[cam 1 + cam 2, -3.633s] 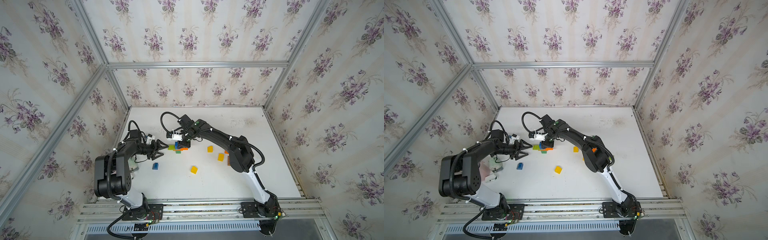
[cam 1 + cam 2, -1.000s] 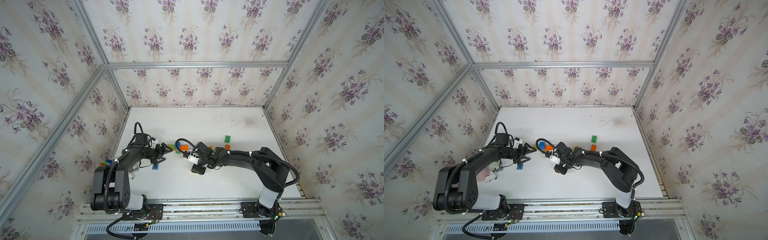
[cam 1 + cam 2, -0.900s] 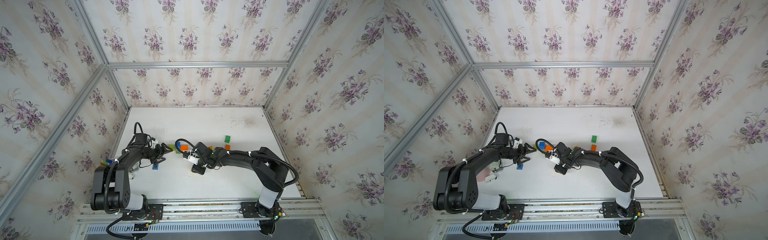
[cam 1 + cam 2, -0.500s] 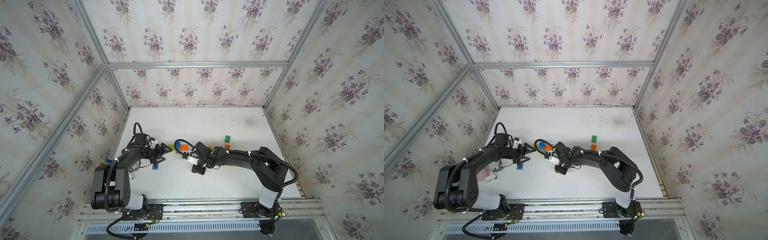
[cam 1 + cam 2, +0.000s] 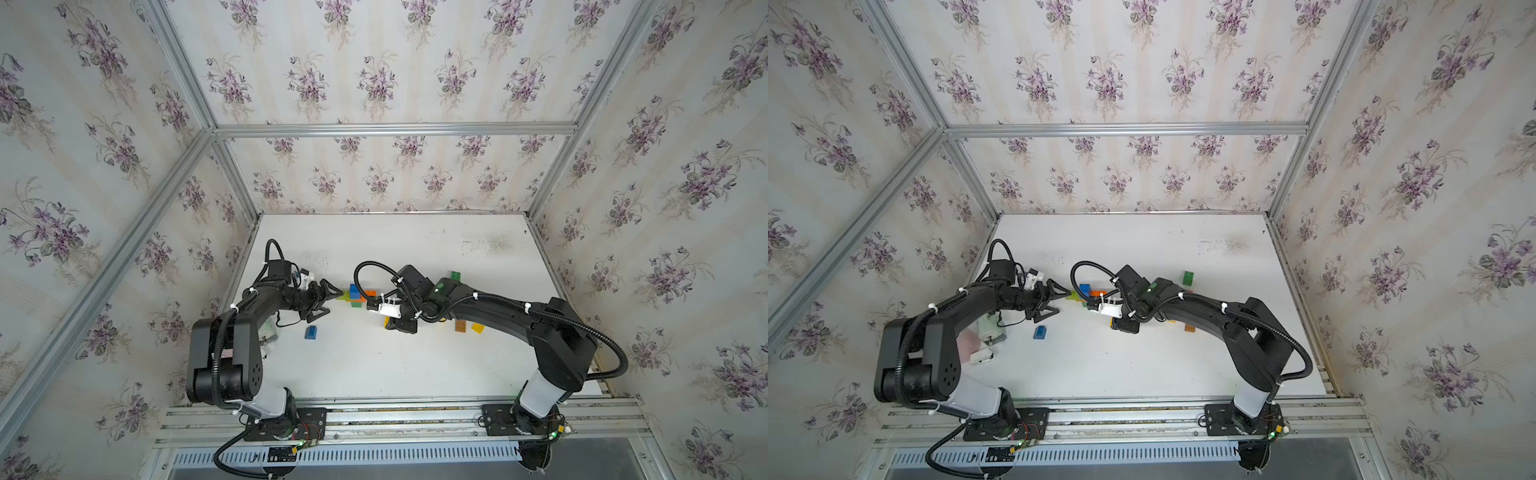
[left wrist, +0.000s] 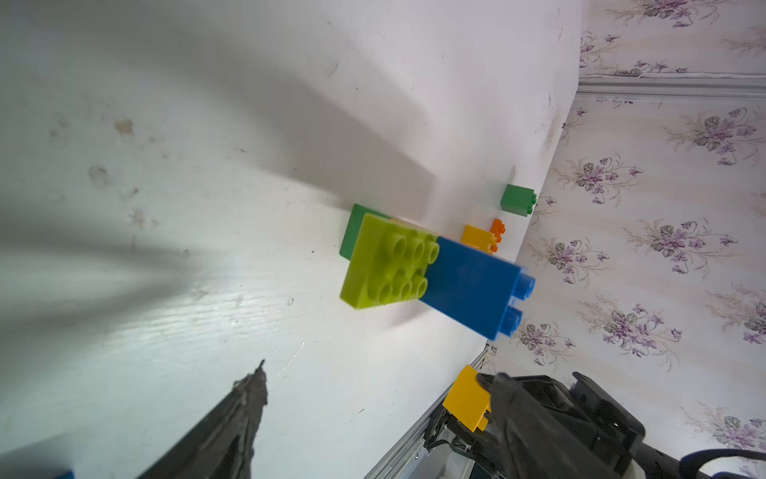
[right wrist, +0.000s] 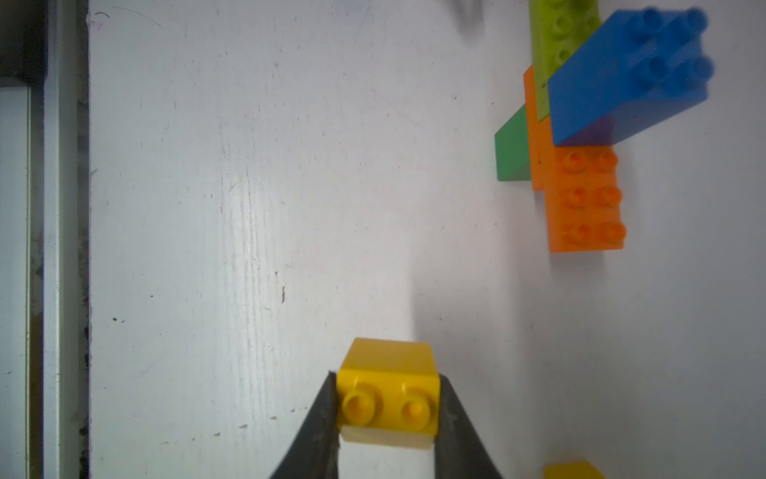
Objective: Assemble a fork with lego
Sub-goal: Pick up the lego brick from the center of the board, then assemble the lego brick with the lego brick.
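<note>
Tabletop (image 5: 395,365), white and scuffed, carries all the pieces but the one held up in the right gripper. Over it the left gripper (image 5: 335,300) stands open and points at a group of joined bricks. These are a lime-green studded plate (image 6: 385,265) with a tall blue brick (image 6: 472,286) on it, an oblong orange brick (image 7: 580,199), and a dark green brick (image 7: 512,149) partly under the orange. The right gripper (image 7: 388,375) is closed on a small yellow lego brick (image 7: 389,356), near this group but apart from it. A loose blue brick (image 5: 311,331), a green square brick (image 5: 456,275), a brown brick (image 5: 460,326) and a second yellow brick (image 5: 478,328) lie scattered.
</note>
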